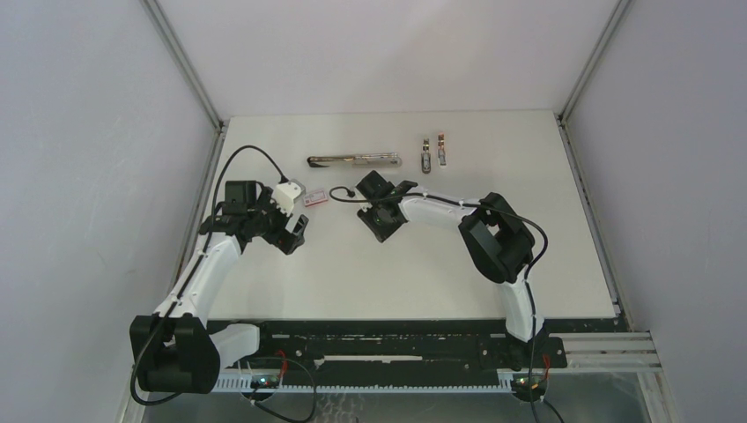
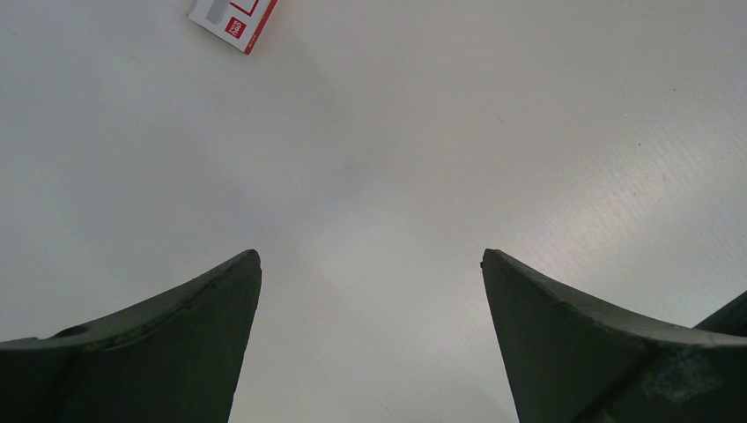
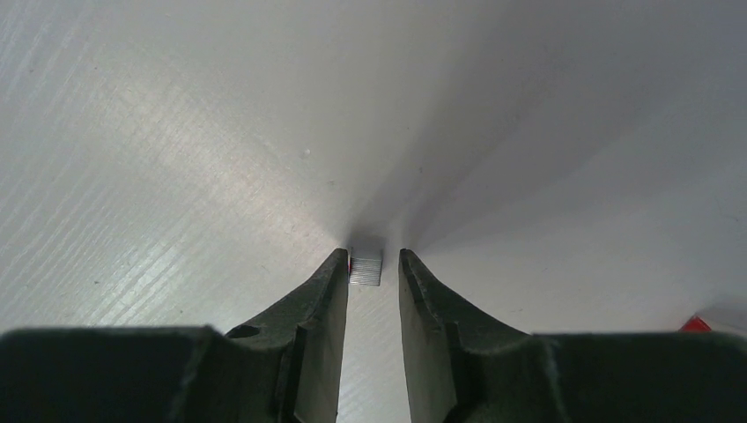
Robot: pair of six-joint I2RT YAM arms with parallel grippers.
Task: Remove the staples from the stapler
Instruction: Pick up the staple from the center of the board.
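Between the narrowed dark fingertips of the right gripper (image 3: 373, 256): a short, ribbed, silver-grey strip of staples (image 3: 366, 267), low against the white table (image 1: 440, 264). Touching one finger, with a sliver of gap at the other; firmly gripped or not, impossible to tell. Left gripper (image 2: 370, 256) spread wide and holding nothing, hovering over bare tabletop near a small pink-and-white rectangular box (image 2: 233, 19). Farther back on the table, a long silver metal stapler (image 1: 352, 160), lying flat.
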